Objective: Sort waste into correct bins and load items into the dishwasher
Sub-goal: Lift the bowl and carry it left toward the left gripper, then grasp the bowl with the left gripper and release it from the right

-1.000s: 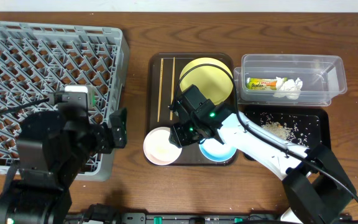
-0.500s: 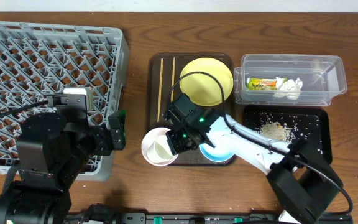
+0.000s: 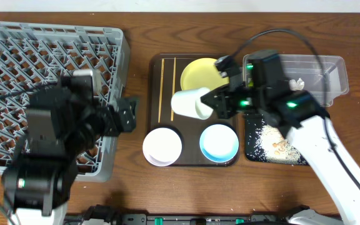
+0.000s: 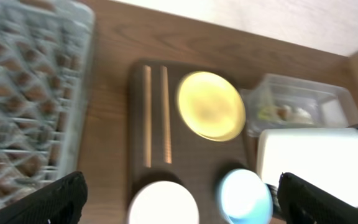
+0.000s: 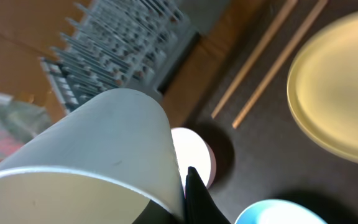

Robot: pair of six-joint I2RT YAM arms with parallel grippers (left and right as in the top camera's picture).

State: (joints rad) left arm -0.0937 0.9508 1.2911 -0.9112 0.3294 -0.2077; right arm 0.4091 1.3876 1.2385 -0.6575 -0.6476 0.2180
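**Q:** Overhead view: which item is in hand?

**A:** My right jaws are clamped on the rim of the white cup (image 3: 191,103). It hangs tipped on its side above the dark brown tray (image 3: 191,131), with the yellow plate (image 3: 206,78) at its 1 o'clock and the white bowl (image 3: 162,145) at its 7 o'clock.

**Q:** Where is the destination?

**A:** The grey dish rack (image 3: 49,44) lies at 9 o'clock from the cup, across a strip of tabletop (image 3: 139,75). The cup's long axis runs 9-to-3, base toward the rack and mouth toward my wrist. I judge the next move to be a handover to my left jaws.

**Q:** And the other arm?

**A:** My left jaws stand wide apart, holding nothing, just beside the rack's 3 o'clock edge. That arm is nearer the rack, but the right one bears the load.
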